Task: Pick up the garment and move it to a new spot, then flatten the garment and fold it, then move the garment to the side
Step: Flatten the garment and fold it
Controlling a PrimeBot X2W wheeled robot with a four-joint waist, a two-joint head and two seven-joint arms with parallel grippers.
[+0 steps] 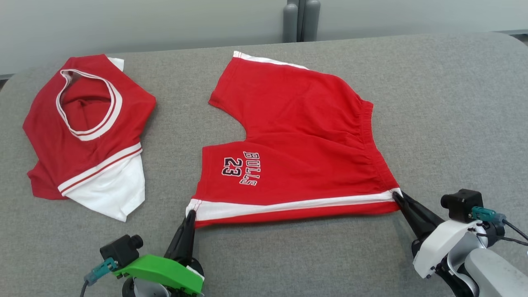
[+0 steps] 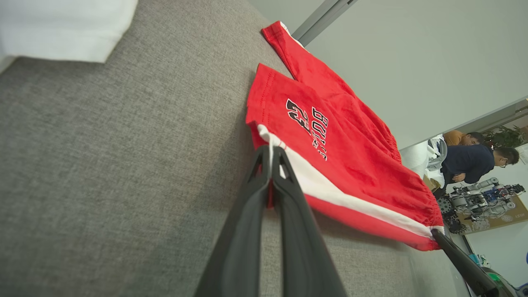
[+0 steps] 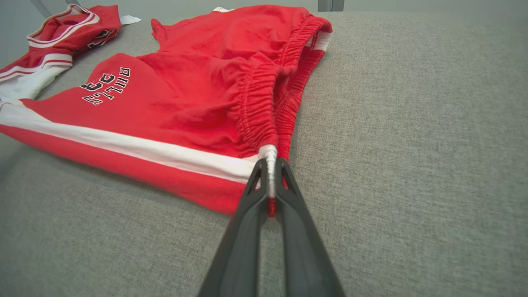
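- A pair of red shorts [image 1: 297, 144] lies spread out near the middle of a grey, fabric-covered table [image 1: 453, 103], seen from the head camera above.
- The shorts lie sideways. The gathered elastic waistband [image 1: 371, 140] faces the robot's right, and the two leg openings face its left.
- The leg nearer the robot carries black-and-white lettering [image 1: 241, 168] that reads "BULLS 23".
- A white stripe [image 1: 288, 205] runs along the near side of the shorts, from the leg hem to the waistband.
- The left pincer [image 1: 190, 216] is closed on the near corner of the leg hem, at the left end of that stripe. In the left wrist view, white cloth is pinched between its two dark fingers.
- The right pincer [image 1: 398, 197] is closed on the near corner of the waistband, at the right end of the stripe. In the right wrist view, a fold of white fabric is clamped between its fingertips.
- The near edge of the shorts runs almost straight between the two pincers, and a thin shadow lies under it on the table.
- A red and white jersey [image 1: 82, 136] lies crumpled at the far left of the table, well apart from the shorts, with its neck opening facing up.
- In the left wrist view, two people [image 2: 474, 159] appear small in the distance beyond the table.
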